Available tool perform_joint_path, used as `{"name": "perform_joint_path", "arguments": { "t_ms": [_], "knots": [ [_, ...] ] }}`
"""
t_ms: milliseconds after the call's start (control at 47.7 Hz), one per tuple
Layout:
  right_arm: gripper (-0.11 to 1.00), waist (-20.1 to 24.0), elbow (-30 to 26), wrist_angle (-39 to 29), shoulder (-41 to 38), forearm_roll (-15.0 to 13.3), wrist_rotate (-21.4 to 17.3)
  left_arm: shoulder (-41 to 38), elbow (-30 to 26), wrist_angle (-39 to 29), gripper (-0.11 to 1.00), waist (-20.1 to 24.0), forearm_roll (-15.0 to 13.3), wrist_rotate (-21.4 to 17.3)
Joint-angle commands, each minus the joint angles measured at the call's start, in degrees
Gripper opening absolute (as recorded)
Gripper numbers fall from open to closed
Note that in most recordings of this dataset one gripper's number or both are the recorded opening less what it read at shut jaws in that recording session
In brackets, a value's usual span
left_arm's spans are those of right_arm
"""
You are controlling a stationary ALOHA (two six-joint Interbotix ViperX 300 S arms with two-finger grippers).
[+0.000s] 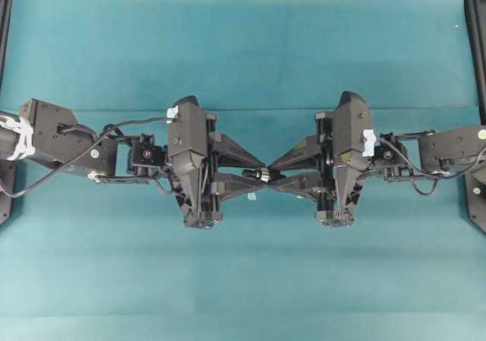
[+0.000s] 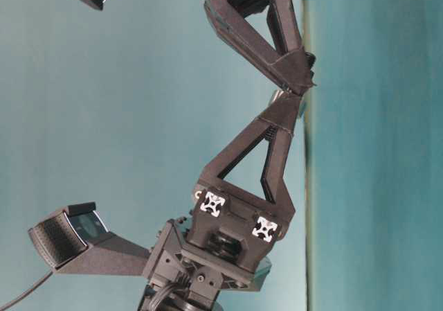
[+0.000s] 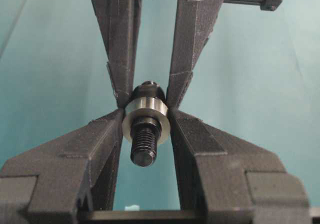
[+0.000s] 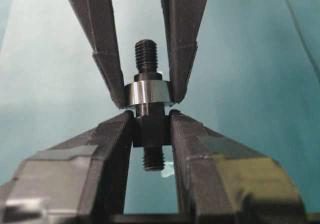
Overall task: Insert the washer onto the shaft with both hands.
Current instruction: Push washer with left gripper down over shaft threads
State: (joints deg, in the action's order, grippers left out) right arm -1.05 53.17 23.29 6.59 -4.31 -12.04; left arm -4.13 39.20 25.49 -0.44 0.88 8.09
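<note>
The two grippers meet tip to tip above the middle of the table. My left gripper (image 3: pixel 146 115) is shut on the washer (image 3: pixel 146 106), a silvery ring pinched at its rim. The shaft (image 3: pixel 144 143) runs through the ring's hole, and its threaded end pokes out toward the left wrist camera. My right gripper (image 4: pixel 150 115) is shut on the shaft (image 4: pixel 150 130) at its dark thick block, just behind the washer (image 4: pixel 148 94). From overhead, the shaft (image 1: pixel 262 175) lies level between the left gripper (image 1: pixel 256 176) and the right gripper (image 1: pixel 269 175).
Teal cloth (image 1: pixel 243 52) covers the table. Black frame bars stand at the left edge (image 1: pixel 4 29) and the right edge (image 1: pixel 476 52). A tiny pale bit (image 3: pixel 131 207) lies on the cloth below the grippers.
</note>
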Motion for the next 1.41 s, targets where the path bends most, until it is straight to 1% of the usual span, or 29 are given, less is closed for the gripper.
{"name": "perform_joint_path", "arguments": {
  "t_ms": [0,231,1301,1343,1385],
  "knots": [
    [0.00,-0.26,-0.79,1.14,0.44,0.26,-0.70,0.26,-0.97,0.18,0.35,-0.35,0.09,0.26],
    [0.00,-0.26,-0.79,1.14,0.44,0.26,-0.70,0.09,-1.32,0.18,0.35,-0.26,0.09,1.05],
    [0.00,-0.26,-0.88,0.97,0.35,0.26,-0.70,-0.18,-1.76,-1.32,0.36,-0.26,0.09,1.23],
    [0.00,-0.26,-0.88,0.97,0.44,0.26,-0.62,-0.09,-1.76,-1.23,0.37,-0.35,0.09,1.23],
    [0.00,-0.26,-0.79,0.88,0.44,0.26,-0.62,-0.09,-1.76,-1.32,0.41,-0.35,0.09,1.23]
  ]
}}
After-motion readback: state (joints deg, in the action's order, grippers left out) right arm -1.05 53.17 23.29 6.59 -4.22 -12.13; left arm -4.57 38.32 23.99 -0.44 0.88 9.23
